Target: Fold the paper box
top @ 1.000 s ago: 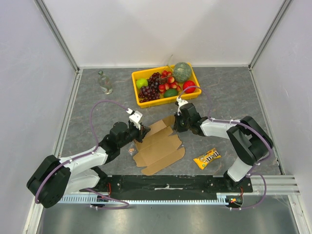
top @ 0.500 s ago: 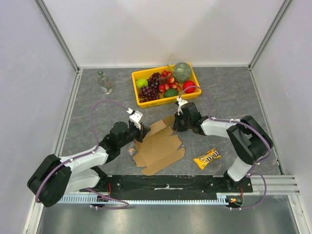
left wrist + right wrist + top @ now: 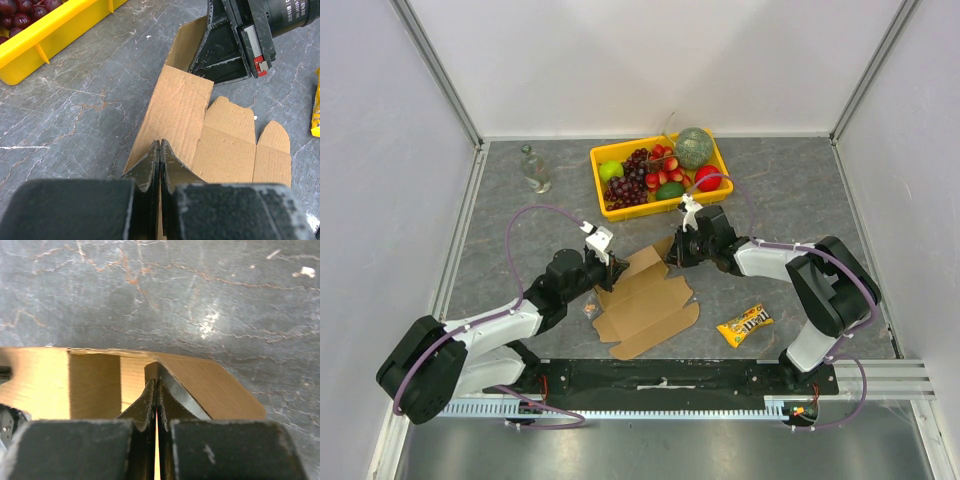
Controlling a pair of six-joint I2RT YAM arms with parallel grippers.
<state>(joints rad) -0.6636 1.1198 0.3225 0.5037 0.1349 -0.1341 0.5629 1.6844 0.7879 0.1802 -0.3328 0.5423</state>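
Top external view: the paper box lies mostly flat on the surface between the arms. The left tool is clamped on its left panel and the right tool on a far flap, only the left tool raised. Folding looks barely begun, with the other flaps unfolded.

The paper box lies on the bench between the left jaws and the right jaws, touching both. Beyond the jaws sits a fruit tray, with a bottle to its left. A candy packet lies to the right of the right jaws.
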